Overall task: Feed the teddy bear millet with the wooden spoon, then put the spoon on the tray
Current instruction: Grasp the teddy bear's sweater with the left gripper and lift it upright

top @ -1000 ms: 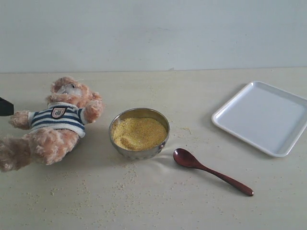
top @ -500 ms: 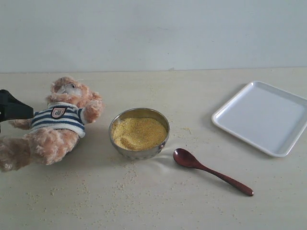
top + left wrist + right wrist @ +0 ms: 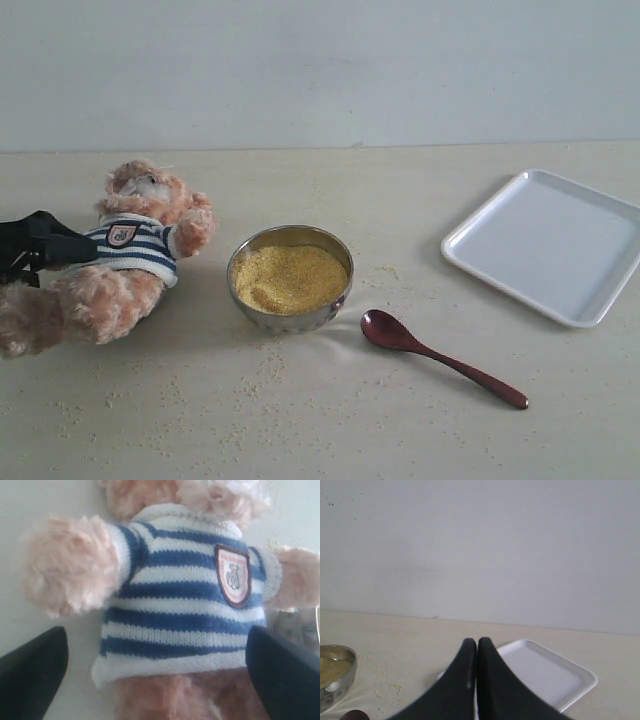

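Now the left end effector [image 3: 155, 650] stands released, its black jaws spread wide to either side of the teddy bear [image 3: 125, 255] at its knitted navy-and-white striped shirt, while the right end effector [image 3: 477, 647] is clenched, its two tapered fingers pressed flat together. Outward, the fluffy light-brown bear lies on its back at the left of the pale tabletop [image 3: 400, 200], near a round steel bowl [image 3: 290, 318] heaped with fine yellow millet [image 3: 290, 278], with loose grains scattered about. The glossy reddish-brown wooden spoon [image 3: 440, 358] lies just right of that bowl with its thin handle pointing away, well apart from the flat white tray [image 3: 548, 245] with rounded corners.
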Robot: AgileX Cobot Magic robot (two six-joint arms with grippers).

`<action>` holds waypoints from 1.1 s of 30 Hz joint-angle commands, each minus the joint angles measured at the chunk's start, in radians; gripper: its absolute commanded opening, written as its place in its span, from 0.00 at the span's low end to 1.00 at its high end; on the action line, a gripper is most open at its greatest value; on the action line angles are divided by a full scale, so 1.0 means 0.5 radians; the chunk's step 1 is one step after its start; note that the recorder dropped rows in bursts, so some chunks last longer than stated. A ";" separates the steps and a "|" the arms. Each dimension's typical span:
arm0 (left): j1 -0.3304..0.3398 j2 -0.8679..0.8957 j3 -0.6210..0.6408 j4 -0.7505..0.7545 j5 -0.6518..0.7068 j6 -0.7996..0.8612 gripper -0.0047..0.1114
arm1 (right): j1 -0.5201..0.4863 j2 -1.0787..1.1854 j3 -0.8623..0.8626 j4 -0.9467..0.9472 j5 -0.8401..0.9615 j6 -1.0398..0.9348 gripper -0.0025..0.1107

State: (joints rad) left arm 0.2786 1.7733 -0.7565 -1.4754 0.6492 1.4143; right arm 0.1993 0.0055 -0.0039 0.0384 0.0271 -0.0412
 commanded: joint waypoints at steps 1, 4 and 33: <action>0.000 0.077 -0.092 -0.042 -0.007 0.040 0.81 | 0.001 -0.011 0.008 -0.002 0.004 -0.005 0.02; -0.018 0.134 -0.140 -0.046 0.003 0.045 0.81 | 0.001 -0.011 0.008 -0.002 0.004 -0.005 0.02; 0.020 -0.196 -0.143 0.437 0.281 -0.331 0.08 | 0.001 -0.011 0.008 -0.002 0.004 -0.005 0.02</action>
State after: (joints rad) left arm 0.2685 1.7537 -0.8774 -1.2720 0.7366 1.2789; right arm 0.1993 0.0055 -0.0039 0.0384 0.0271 -0.0412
